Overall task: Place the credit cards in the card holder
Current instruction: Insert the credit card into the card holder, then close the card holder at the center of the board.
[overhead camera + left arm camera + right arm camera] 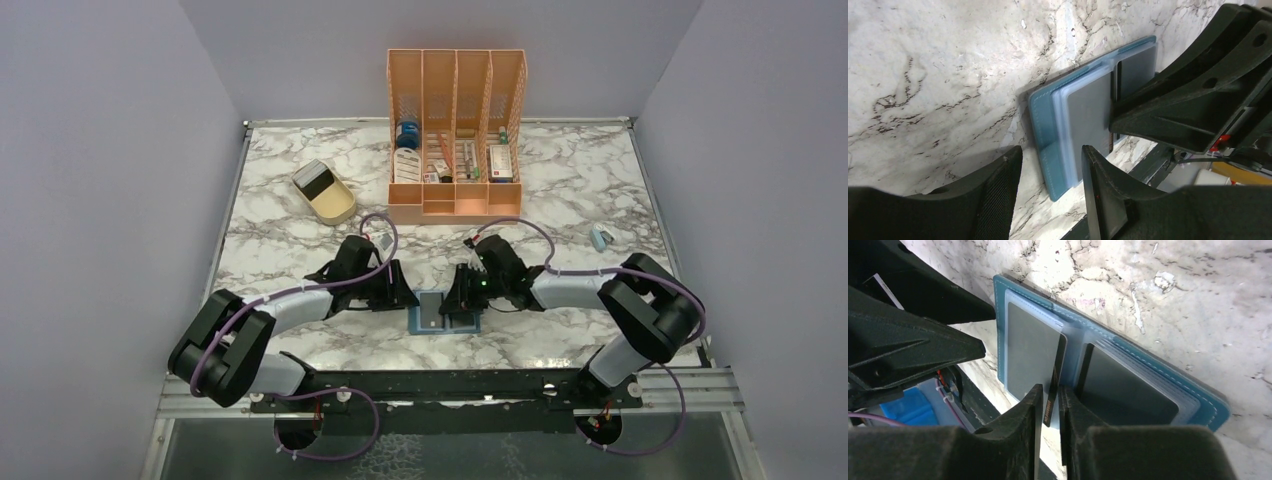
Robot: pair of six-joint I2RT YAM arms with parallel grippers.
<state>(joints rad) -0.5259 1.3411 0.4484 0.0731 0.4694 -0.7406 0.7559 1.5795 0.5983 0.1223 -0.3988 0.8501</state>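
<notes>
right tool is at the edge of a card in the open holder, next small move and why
Probably ease the card farther into its clear sleeve of the card holder. The right tool stands slightly open at the spine, by the edge of the card, which lies flat and mostly inside a clear pocket; the left tool stands open at the holder's edge.

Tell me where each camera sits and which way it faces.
Top external: above, behind the arms, looking down on the table; both arms show.
Left wrist: over the left gripper, facing the card holder; jaws open.
Right wrist: over the right gripper, slightly open at the edge of a credit card lying flat.
Wrist views share the card holder and each other's gripper.
</notes>
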